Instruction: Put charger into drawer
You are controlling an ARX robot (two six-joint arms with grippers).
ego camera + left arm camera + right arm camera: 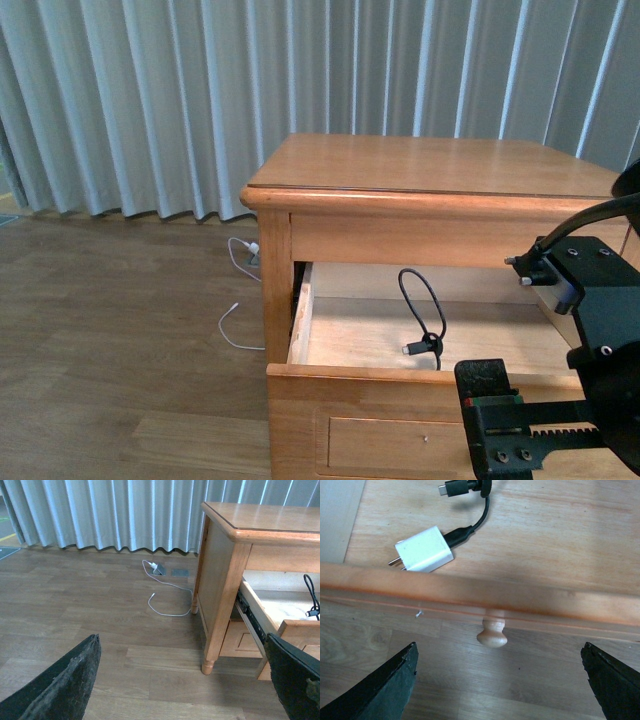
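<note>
Wrist-only white charger (425,549) inside drawer (530,535)

Black right arm (600,300), silver screws, toothed rail, red-green marks, dark fingers (380,690)

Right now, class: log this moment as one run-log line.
charger: lying inside open drawer | right gripper: open, empty, above knob | left gripper: open, empty

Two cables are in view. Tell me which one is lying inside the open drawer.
The black looped cable, joined to the white charger, lies on the pale floor of the drawer. The thin white cable lies on the wooden floor beside the cabinet.
</note>
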